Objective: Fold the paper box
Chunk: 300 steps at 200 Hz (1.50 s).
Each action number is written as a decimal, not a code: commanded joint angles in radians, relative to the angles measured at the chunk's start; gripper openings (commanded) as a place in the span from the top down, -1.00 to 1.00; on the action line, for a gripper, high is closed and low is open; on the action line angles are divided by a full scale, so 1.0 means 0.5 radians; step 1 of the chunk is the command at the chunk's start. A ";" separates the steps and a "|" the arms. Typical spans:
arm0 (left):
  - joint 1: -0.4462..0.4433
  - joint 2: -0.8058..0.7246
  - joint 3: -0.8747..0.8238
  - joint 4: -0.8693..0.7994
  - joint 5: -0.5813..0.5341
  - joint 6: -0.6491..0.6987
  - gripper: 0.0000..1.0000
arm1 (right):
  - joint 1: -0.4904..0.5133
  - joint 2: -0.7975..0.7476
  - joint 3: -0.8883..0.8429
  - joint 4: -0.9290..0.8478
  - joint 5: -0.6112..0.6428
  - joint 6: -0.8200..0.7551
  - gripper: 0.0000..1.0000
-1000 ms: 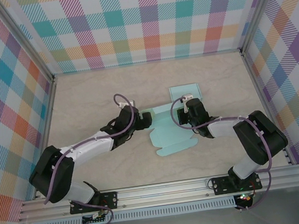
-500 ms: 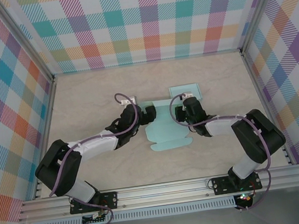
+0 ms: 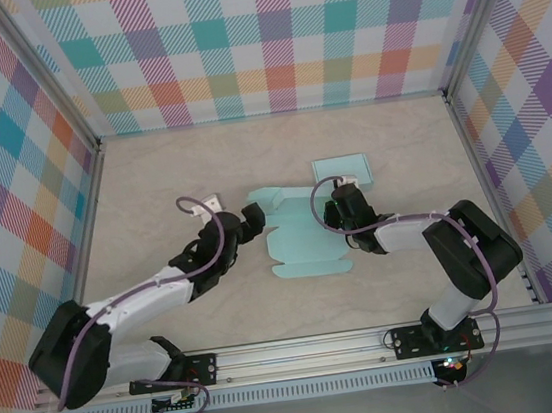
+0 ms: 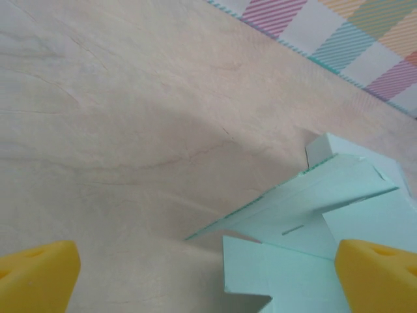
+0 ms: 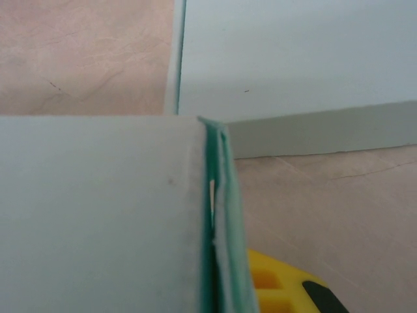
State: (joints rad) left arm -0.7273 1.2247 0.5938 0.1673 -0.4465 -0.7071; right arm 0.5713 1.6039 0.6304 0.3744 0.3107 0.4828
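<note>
- Paper box of mint-green card (image 3: 306,243) lies partly unfolded at mid-table, between the two grippers.
- Right gripper (image 3: 336,216) is clamped tight on a doubled-over wall at the box's right edge, with its yellow finger pad (image 5: 273,287) against the fold.
- Left gripper (image 3: 255,219) is spread wide and holds nothing. It sits just beside the box's left flaps, which lie ahead of its yellow fingertips (image 4: 378,274).
- To do this well, I'd use the right pinch as a firm anchor, bring the left in low under the raised flap, and crease along the score rather than shoving the sheet.
</note>
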 commanded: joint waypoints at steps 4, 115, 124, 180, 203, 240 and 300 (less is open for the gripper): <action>-0.023 -0.134 -0.130 -0.196 0.051 -0.127 -0.96 | 0.021 0.012 0.045 -0.017 0.042 0.016 1.00; -0.026 0.053 -0.206 0.224 0.305 -0.092 -0.68 | 0.023 0.077 0.065 -0.017 -0.012 0.018 1.00; -0.029 0.100 -0.200 0.265 0.315 -0.091 -0.63 | 0.023 0.073 0.067 -0.022 -0.014 0.019 1.00; -0.025 0.401 -0.155 0.571 0.439 -0.118 -0.43 | 0.026 0.037 0.051 -0.051 -0.017 0.022 1.00; -0.027 0.487 -0.142 0.687 0.476 -0.146 -0.29 | 0.029 0.017 0.042 -0.055 -0.014 0.019 1.00; -0.026 0.558 -0.128 0.856 0.528 -0.171 -0.07 | 0.030 0.002 0.034 -0.076 -0.020 0.008 1.00; -0.027 0.695 -0.005 0.850 0.537 -0.183 -0.07 | 0.039 -0.011 0.041 -0.080 -0.035 0.014 1.00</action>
State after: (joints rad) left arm -0.7319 1.5448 0.5560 0.5579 -0.1905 -0.7879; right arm 0.5785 1.6279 0.6411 0.3500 0.3099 0.4831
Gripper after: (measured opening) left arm 0.531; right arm 0.111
